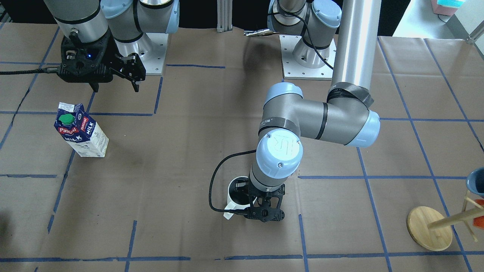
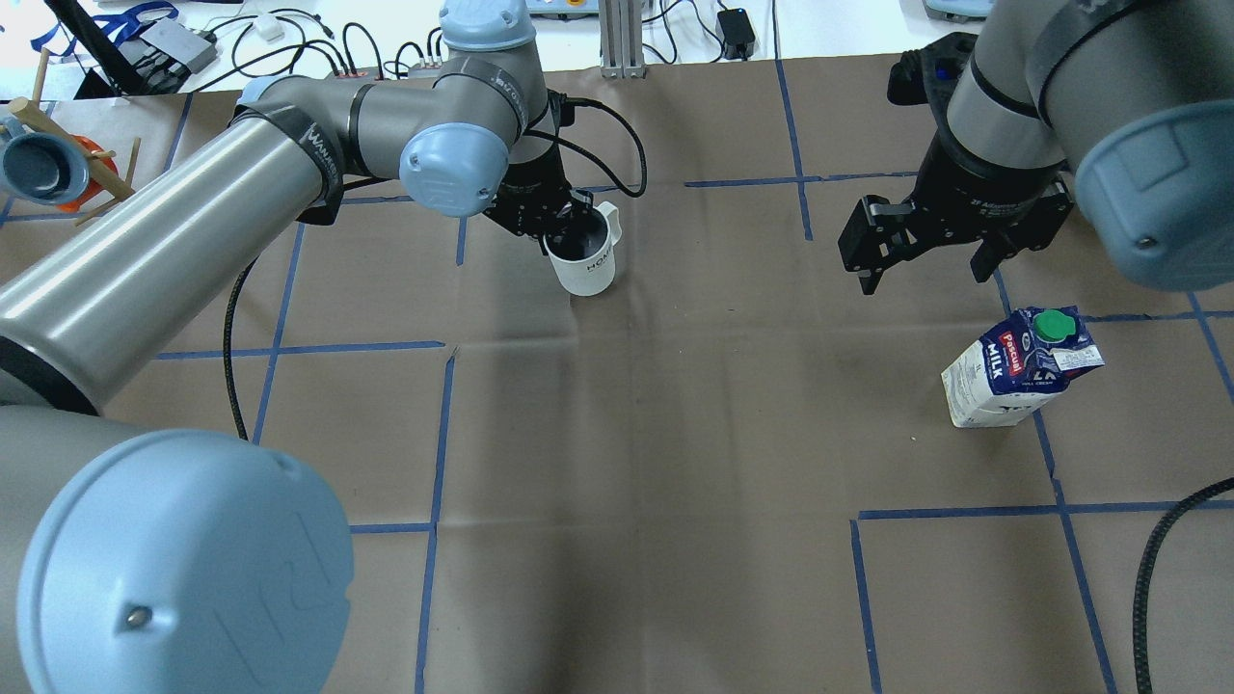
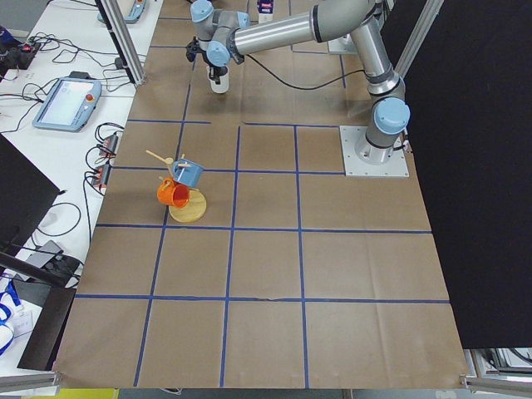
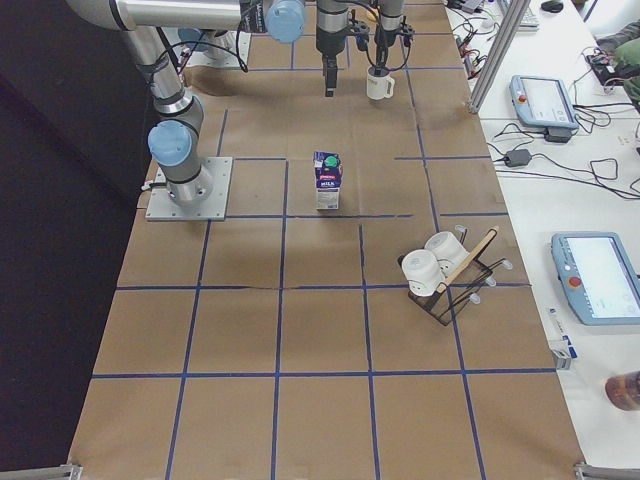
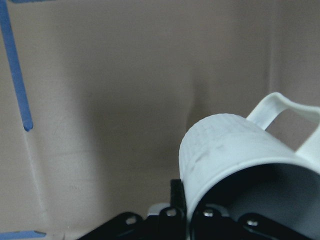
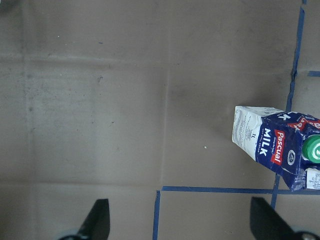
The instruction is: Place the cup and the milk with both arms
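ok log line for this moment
left hand: shut on cup rim | right hand: open, empty | milk: standing, untouched

The table [image 1: 189, 151], covered in brown paper with a blue tape grid, carried an upright milk carton [image 1: 84, 132], a wooden mug stand [image 1: 429, 228] and a wire cup rack [image 4: 442, 278].

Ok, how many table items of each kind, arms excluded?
Cups and mugs: 5 (gripped white mug, blue mug, orange mug, two racked white cups)
Cartons: 1 (milk carton)
Stands: 2 (wooden mug tree, wire rack)
Total: 8
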